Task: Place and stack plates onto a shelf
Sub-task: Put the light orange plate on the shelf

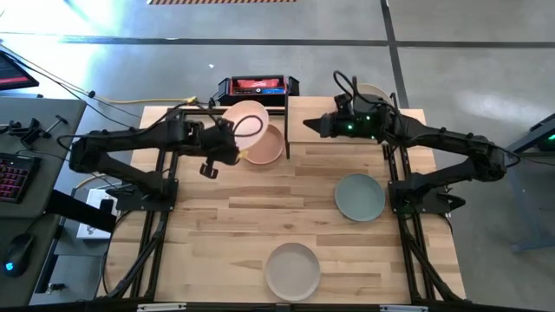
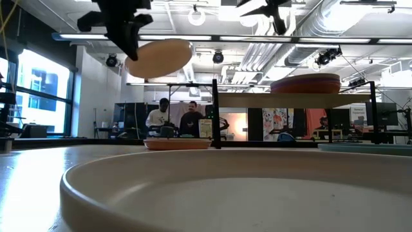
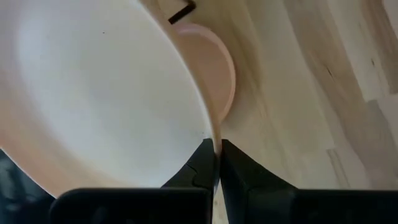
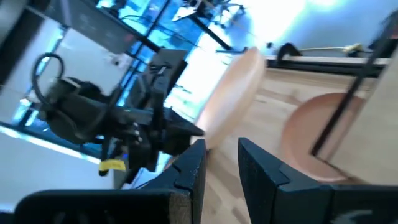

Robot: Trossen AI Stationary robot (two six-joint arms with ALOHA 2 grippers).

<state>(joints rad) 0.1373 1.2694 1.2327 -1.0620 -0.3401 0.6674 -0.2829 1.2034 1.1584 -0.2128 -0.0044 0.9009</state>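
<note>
My left gripper (image 1: pixel 230 140) is shut on a cream plate (image 1: pixel 246 121), held up in the air (image 2: pixel 159 58) above a peach plate (image 1: pixel 270 147) that lies flat on the table beside the shelf's black leg. The shelf (image 2: pixel 257 100) stands at the far right and bears a small stack of plates (image 2: pixel 306 84). My right gripper (image 1: pixel 309 124) hovers nearly shut over the shelf's left end with nothing between its fingers (image 4: pixel 217 163). A sage green plate (image 1: pixel 359 197) and an off-white plate (image 1: pixel 292 270) lie flat on the table. My left gripper pinches the cream plate's rim (image 3: pixel 214 140) between its two fingers, one on the plate's inner face and one on its underside. The fingers come slanting down from the table's left. The plate is lifted clear of the table and tilted.
A black-and-red box (image 1: pixel 258 85) sits at the table's far edge behind the held plate. The shelf's black leg (image 1: pixel 287 130) stands just right of the peach plate. Bare tabletop lies at the near left. People stand in the room beyond the table (image 2: pixel 174 119).
</note>
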